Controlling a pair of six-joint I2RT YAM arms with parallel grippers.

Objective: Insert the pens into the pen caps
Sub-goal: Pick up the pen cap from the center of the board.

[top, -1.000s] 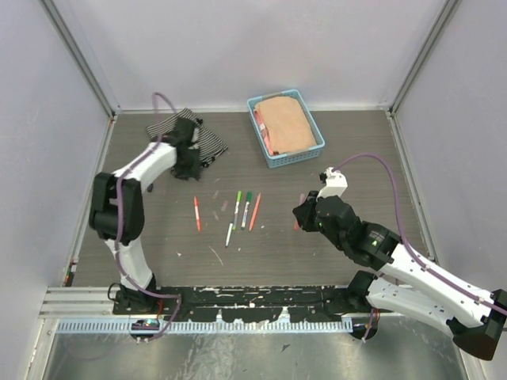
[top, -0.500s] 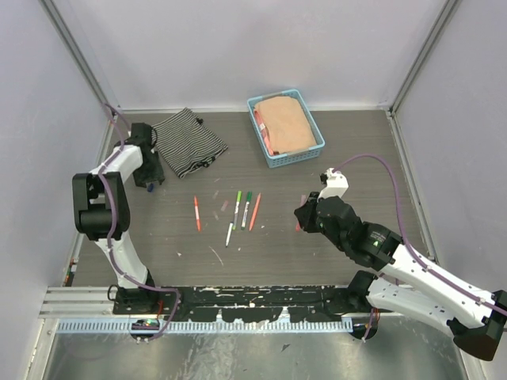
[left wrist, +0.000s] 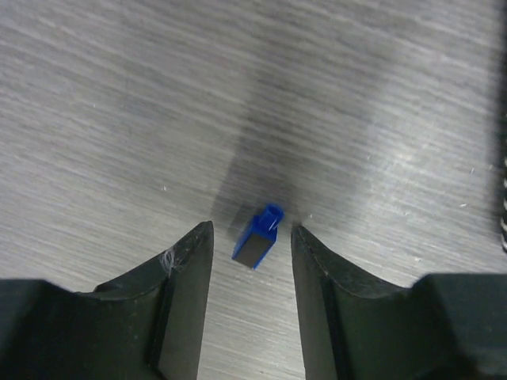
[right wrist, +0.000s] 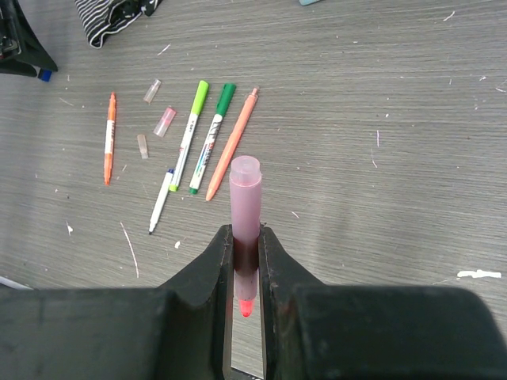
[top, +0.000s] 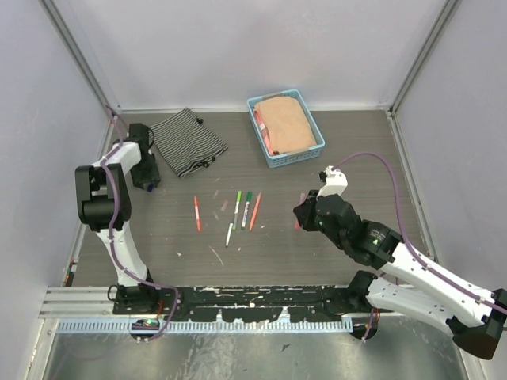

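Wood-grain table (top: 356,150): pink pen (right wrist: 245,190) points forward from right gripper (right wrist: 245,237)

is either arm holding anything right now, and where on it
The right gripper holds a pink pen low on its body, just above the red tip. The left gripper holds nothing; its open fingers straddle a blue cap.

Striped cloth (top: 188,141) and basket (top: 297,157) obstruct the far side of the table (top: 356,142).

I see a matt, scuffed grey wood-grain table (left wrist: 119,119), a glossy blue plastic cap (left wrist: 257,236), a frosted pink plastic pen (right wrist: 245,190) and soft striped cloth (top: 188,141)
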